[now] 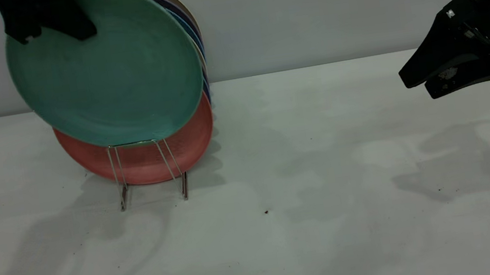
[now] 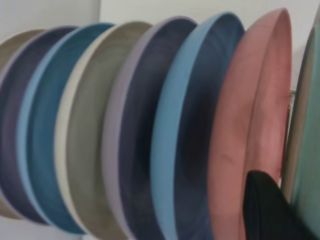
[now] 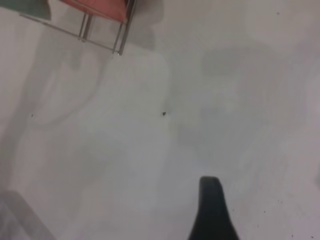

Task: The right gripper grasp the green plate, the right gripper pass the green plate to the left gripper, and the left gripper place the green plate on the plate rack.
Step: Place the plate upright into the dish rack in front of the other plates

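My left gripper (image 1: pixel 51 26) is at the top left, shut on the upper rim of the green plate (image 1: pixel 104 75). It holds the plate upright and slightly tilted in front of the salmon-pink plate (image 1: pixel 143 164). The green plate's lower rim is level with the top of the plate rack's (image 1: pixel 119 174) front wire loop. In the left wrist view one black finger (image 2: pixel 270 210) lies between the pink plate (image 2: pixel 250 125) and the green plate (image 2: pixel 310 150). My right gripper (image 1: pixel 417 84) hangs open and empty above the table at the far right. One of its fingers (image 3: pixel 210 205) shows in the right wrist view.
Behind the pink plate the rack holds several more upright plates (image 2: pixel 150 135), blue, purple and cream. The rack's foot (image 3: pixel 122 30) shows in the right wrist view. The white table (image 1: pixel 306 196) runs between the rack and the right arm. A grey wall stands behind.
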